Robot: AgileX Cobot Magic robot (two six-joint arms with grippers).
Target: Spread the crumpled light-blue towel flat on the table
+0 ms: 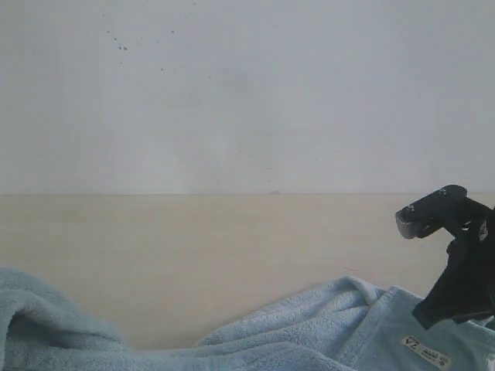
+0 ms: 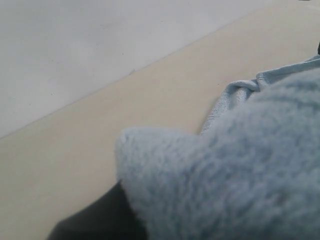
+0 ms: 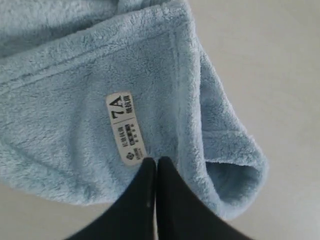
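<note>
Ext. view: your fluffy pale light-blue terry-cloth towel lies crumpled along the 6 o'clock edge of the broad, smooth pale beige desk. It's bunched from approx. 7 to 5 o'clock, w/ a raised hump at 7 and its lowest spot btwn 7 and 6.

The black right arm stands at 4 o'clock, angled down onto the cloth. Its blocky black wrist piece juts toward 9 o'clock. A small white rectangular printed tag sits at 5 o'clock, just beside the arm's foot.

Rt wrist cam: the two black right fingers are pressed together, no cloth visible btwn them. Their tips sit right at the tag's end, near the hemmed border, and a folded towel corner lies just beside them.

Lt wrist cam: the towel fills the lower right of the view close up and drapes over the dark left fingers, so only a sliver shows. They're closed; you can't tell if they pinch cloth.

The grey-white wall runs behind at 12 o'clock.
</note>
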